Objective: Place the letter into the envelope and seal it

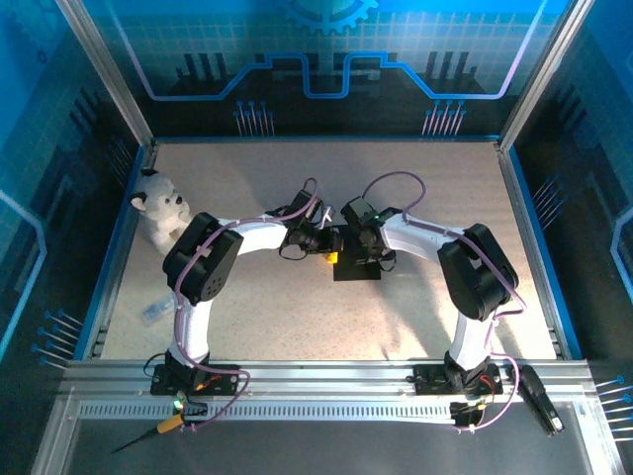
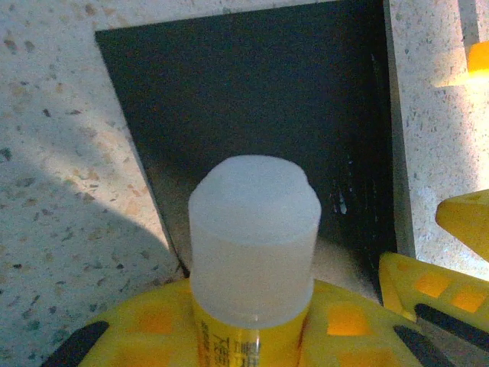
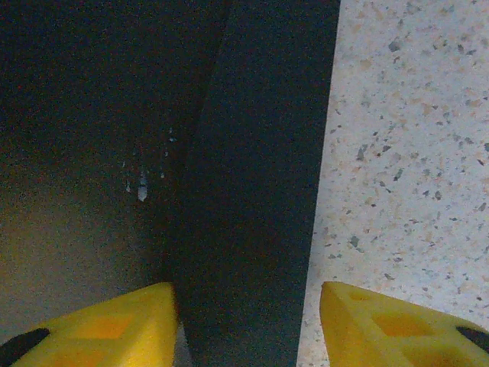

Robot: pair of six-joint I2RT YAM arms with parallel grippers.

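So both arms are bent in toward the middle of the table (image 1: 247, 168) in the top view, wrists nearly meeting just above frame center. The envelope (image 1: 358, 269) lies flat there, a touch right of center, partly under the two wrists.

The left gripper (image 2: 244, 319) is clamped on a glue stick (image 2: 254, 229), with yellow fingers hugging the yellow body at the bottom of the left wrist frame. The stick's frosted white cap is on and points up-frame toward the envelope. The cap sits over the envelope's near edge in that view, but it's hard to tell whether it's actually touching the paper. The black envelope takes up the upper middle of that frame, and its left edge runs diagonally down toward the stick.

The right gripper (image 3: 248, 321) has its jaws apart and nothing is pinched between them. In the right wrist view one yellow fingertip sits bottom left over the black paper and the other sits bottom right over the bare speckled tabletop, so the envelope's right edge runs between them. A fold line runs top to bottom through the black area, with a few tiny whitish specks left of it.

There's also a white plush toy (image 1: 158, 206) parked near the left edge of the table in the top view, well away from the envelope.
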